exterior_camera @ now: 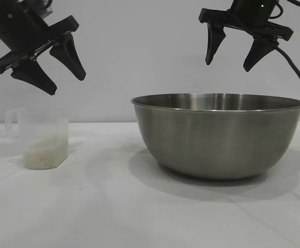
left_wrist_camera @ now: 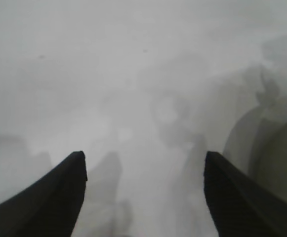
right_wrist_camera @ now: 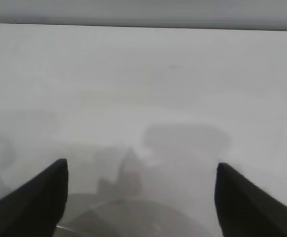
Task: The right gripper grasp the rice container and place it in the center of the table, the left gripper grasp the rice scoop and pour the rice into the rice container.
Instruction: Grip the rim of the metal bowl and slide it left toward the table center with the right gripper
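The rice container (exterior_camera: 219, 137), a large steel bowl, stands on the white table (exterior_camera: 113, 212), right of centre. Part of it shows in the right wrist view (right_wrist_camera: 133, 217) and the left wrist view (left_wrist_camera: 281, 173). The rice scoop (exterior_camera: 42, 137), a clear cup with a loop handle, stands upright at the left with rice (exterior_camera: 45, 156) in its bottom. My right gripper (exterior_camera: 227, 64) hangs open and empty above the bowl's rim, also seen in its wrist view (right_wrist_camera: 141, 168). My left gripper (exterior_camera: 67, 82) hangs open and empty above the scoop, tilted, also seen in its wrist view (left_wrist_camera: 143, 158).
A plain pale wall stands behind the table. The right arm's black cable (exterior_camera: 294, 67) trails down at the far right.
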`<state>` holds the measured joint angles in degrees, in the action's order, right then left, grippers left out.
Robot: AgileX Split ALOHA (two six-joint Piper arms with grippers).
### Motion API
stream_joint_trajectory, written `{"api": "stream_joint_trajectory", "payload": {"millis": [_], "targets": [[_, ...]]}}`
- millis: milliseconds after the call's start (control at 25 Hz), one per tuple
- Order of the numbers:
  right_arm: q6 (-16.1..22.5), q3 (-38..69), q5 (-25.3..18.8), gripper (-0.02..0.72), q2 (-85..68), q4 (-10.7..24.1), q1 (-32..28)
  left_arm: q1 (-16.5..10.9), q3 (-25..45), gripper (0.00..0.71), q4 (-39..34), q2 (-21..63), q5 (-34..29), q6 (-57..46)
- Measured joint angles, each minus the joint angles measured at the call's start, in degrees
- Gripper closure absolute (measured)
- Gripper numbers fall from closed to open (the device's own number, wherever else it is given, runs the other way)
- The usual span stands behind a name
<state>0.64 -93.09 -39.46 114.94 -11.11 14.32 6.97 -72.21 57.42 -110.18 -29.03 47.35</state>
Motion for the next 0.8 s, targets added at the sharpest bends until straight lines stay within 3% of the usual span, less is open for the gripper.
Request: {"api": "stream_joint_trajectory", "payload": {"millis": [440,560,800], "targets": [[0.0,0.0,0.0,0.164,0.0,0.1,0.0,0.0,0.0,0.239,0.0,0.0,-0.2,0.1],[0.0,0.0,-0.4,0.164,0.0,2.0,0.0,0.0,0.0,0.239,0.0,0.0,-0.2,0.1],[0.0,-0.2,-10.3,0.164,0.0,6.5,0.0,0.0,0.0,0.239,0.0,0.0,-0.2,0.1]]}}
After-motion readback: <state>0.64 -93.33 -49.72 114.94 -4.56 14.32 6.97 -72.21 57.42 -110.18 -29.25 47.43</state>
